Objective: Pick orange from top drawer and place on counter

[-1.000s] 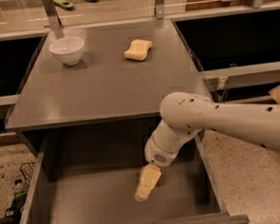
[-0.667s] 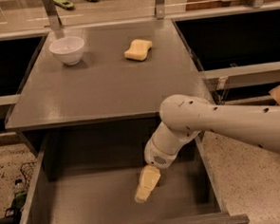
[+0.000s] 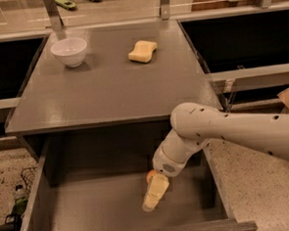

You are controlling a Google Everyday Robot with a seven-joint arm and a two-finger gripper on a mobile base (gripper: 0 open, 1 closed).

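The top drawer (image 3: 91, 209) is pulled open below the counter (image 3: 108, 90). My gripper (image 3: 152, 198) reaches down into the drawer, right of its middle, close to the bare bottom. A small piece of the orange (image 3: 150, 176) shows just behind the gripper's upper left side, right against it; the rest of the fruit is hidden by the gripper and the wrist (image 3: 169, 160). The white arm (image 3: 233, 129) comes in from the right over the drawer's right wall.
A white bowl (image 3: 69, 52) stands at the counter's back left. A pale yellow sponge (image 3: 142, 51) lies at the back middle. Dark openings flank the counter on both sides. Speckled floor and a small bottle (image 3: 18, 201) lie left of the drawer.
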